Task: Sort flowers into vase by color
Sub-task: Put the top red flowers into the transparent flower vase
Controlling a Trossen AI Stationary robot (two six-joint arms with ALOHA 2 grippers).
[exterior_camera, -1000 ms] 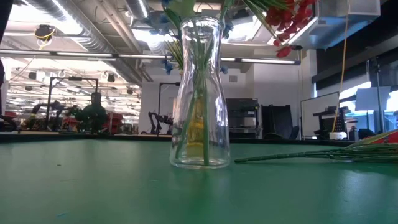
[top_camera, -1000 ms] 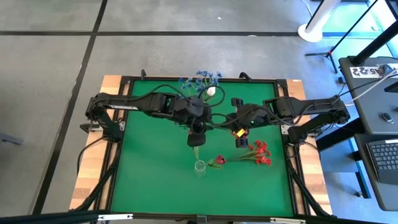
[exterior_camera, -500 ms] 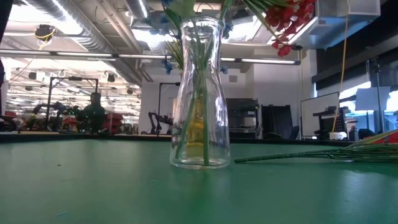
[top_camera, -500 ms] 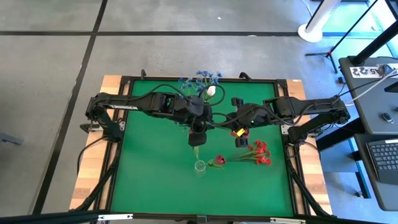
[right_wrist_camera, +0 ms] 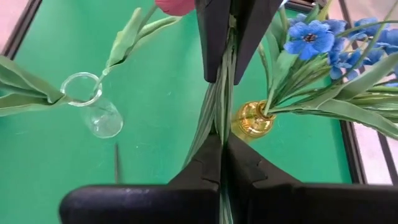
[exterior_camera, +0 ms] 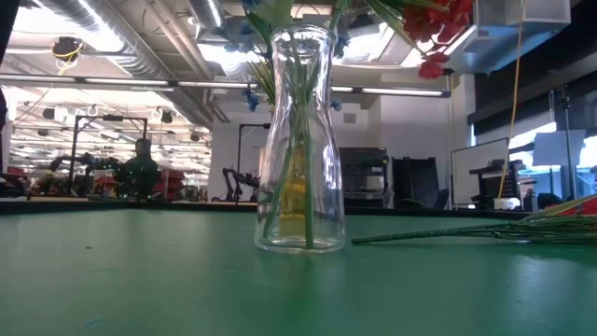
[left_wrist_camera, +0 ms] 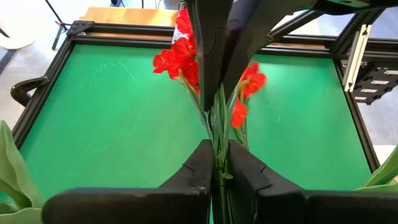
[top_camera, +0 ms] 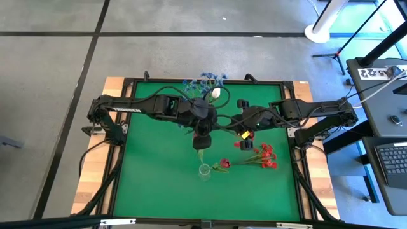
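Both grippers are shut on one red spray's bundle of green stems, above the table's middle. My left gripper (top_camera: pixel 201 141) shows in the left wrist view (left_wrist_camera: pixel 217 163), with the red blooms (left_wrist_camera: pixel 181 59) beyond it around my right gripper's fingers. My right gripper (top_camera: pixel 241 138) shows in the right wrist view (right_wrist_camera: pixel 222 155). The blooms hang above the clear vase (exterior_camera: pixel 300 140) in the low view (exterior_camera: pixel 431 28). The clear vase (top_camera: pixel 204 170) holds green stems and a leaning pink bud (top_camera: pixel 224 164). Blue sprays (right_wrist_camera: pixel 317 37) stand in a gold vase (right_wrist_camera: pixel 252 119). My left gripper pinches the green stem bundle (left_wrist_camera: pixel 217 146) between its two fingers, away from the blooms. The fingers lie roughly along the stems. The spray is lifted clear of the table. My right gripper pinches the same stem bundle (right_wrist_camera: pixel 219 124) between its two fingers, at the end by the red blooms. Its fingers point toward my left gripper's fingers (right_wrist_camera: pixel 214 56), which hold the bundle farther on. The stems run straight between the two holds.
A second red spray (top_camera: pixel 267 156) lies on the green mat right of the clear vase, its stems (exterior_camera: pixel 466 233) flat on the table. A white bud (top_camera: pixel 216 93) stands with the blue sprays at the far edge. A black frame (top_camera: pixel 299 184) rims the mat.
The red blooms held above the clear vase have gone up a little in the low view. My left gripper has just closed on the stems; my right gripper stays shut on them.
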